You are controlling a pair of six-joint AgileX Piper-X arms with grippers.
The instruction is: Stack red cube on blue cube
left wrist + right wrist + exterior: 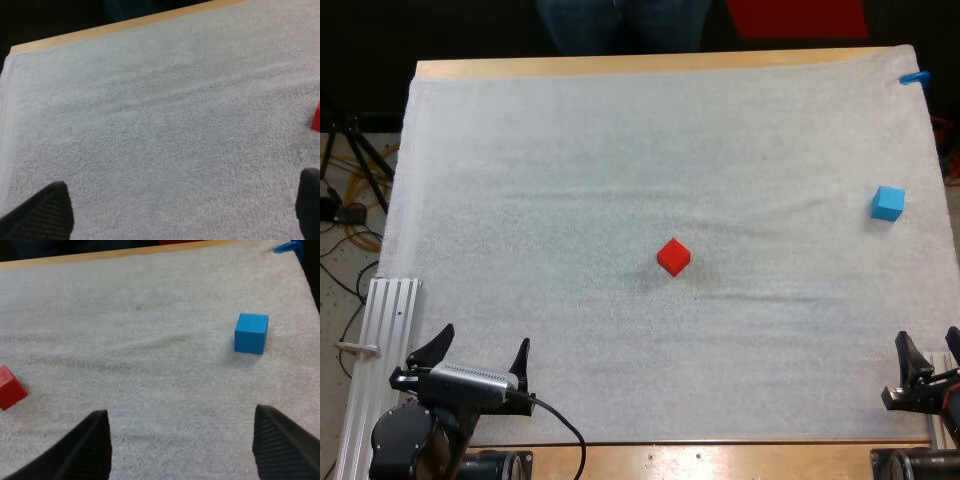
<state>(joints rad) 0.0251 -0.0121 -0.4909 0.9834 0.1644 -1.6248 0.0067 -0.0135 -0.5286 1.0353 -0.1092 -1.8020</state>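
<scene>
Left gripper [483, 352] fingers apart, empty, at near-left mat [570, 150] edge | right gripper [928, 355] apart too, near-right | red cube [673, 257] mid-mat, sits diamond-wise (corner toward arms) | blue cube [887, 203] far right, well apart | risk: jaws meet corners, cube twists or slips

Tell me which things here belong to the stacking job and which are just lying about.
For the job: red cube, blue cube, left gripper and right gripper, both open.
Just there: white mat, wooden table, a person's legs beyond the far edge.
</scene>
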